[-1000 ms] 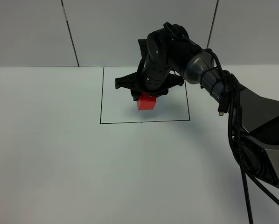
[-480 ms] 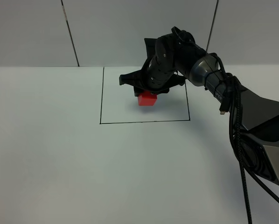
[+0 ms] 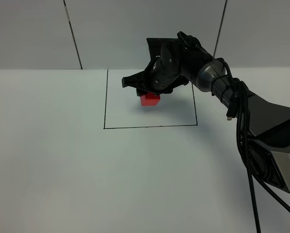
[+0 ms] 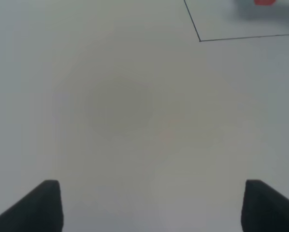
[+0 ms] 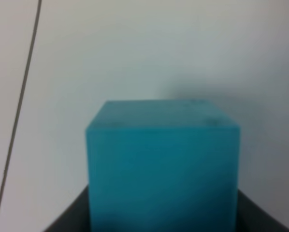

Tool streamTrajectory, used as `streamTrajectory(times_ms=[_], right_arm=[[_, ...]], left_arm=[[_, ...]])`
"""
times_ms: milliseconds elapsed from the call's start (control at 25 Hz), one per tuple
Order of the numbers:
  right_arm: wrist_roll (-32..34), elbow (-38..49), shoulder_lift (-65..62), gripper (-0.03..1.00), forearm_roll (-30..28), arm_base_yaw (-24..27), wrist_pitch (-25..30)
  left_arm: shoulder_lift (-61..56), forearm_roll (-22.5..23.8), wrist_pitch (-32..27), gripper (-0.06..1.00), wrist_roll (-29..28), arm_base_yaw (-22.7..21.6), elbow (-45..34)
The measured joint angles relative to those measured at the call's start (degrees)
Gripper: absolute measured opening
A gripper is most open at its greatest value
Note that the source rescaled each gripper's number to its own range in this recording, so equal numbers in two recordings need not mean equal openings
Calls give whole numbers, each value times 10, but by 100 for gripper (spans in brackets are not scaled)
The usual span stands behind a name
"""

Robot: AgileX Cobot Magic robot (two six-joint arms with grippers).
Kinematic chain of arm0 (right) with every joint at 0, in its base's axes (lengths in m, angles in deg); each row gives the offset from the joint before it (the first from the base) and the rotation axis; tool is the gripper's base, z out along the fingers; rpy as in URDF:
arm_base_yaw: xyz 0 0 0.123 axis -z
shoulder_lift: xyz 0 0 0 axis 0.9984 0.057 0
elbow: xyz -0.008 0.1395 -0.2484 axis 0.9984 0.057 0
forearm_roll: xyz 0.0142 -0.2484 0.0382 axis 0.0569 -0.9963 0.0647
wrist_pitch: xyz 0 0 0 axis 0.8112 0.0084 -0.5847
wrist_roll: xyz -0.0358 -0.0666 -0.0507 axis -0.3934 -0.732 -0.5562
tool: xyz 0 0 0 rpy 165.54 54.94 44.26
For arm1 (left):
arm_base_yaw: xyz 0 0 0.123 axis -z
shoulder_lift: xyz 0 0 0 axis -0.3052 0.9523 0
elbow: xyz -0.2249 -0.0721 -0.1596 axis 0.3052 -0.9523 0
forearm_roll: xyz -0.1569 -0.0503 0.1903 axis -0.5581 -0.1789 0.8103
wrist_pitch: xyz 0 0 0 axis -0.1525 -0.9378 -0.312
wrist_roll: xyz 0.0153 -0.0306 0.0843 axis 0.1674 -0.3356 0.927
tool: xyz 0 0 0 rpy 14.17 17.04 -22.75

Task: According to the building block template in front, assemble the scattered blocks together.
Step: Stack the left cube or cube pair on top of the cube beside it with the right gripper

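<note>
The left gripper (image 4: 149, 205) hangs over bare table (image 3: 62, 170) near the front, jaws spread wide with nothing between them. Farther back, inside the black outlined square (image 3: 150, 126) toward the table's far edge, the right gripper (image 3: 152, 92) is clamped on the cyan-blue cube (image 5: 163, 164). The red cube (image 3: 150, 99) sits just under that gripper; whether the 2 cubes touch cannot be told.

Matte cyan-blue cube (image 5: 163, 164), matte red cube (image 3: 150, 100), smooth white table (image 3: 62, 160).
</note>
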Motion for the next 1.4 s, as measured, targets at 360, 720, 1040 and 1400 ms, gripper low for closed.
streamTrajectory(times_ms=[360,720,1040,1400], right_arm=[[0,0,2,0,-11,0,-11],[0,0,28,0,-14,0,-10],[2,0,35,0,-33,0,-15],[51,0,35,0,-51,5,-18]], left_arm=[[0,0,0,100,0,0,0],[0,0,0,100,1,0,0],[0,0,0,100,0,0,0],[0,0,0,100,0,0,0]])
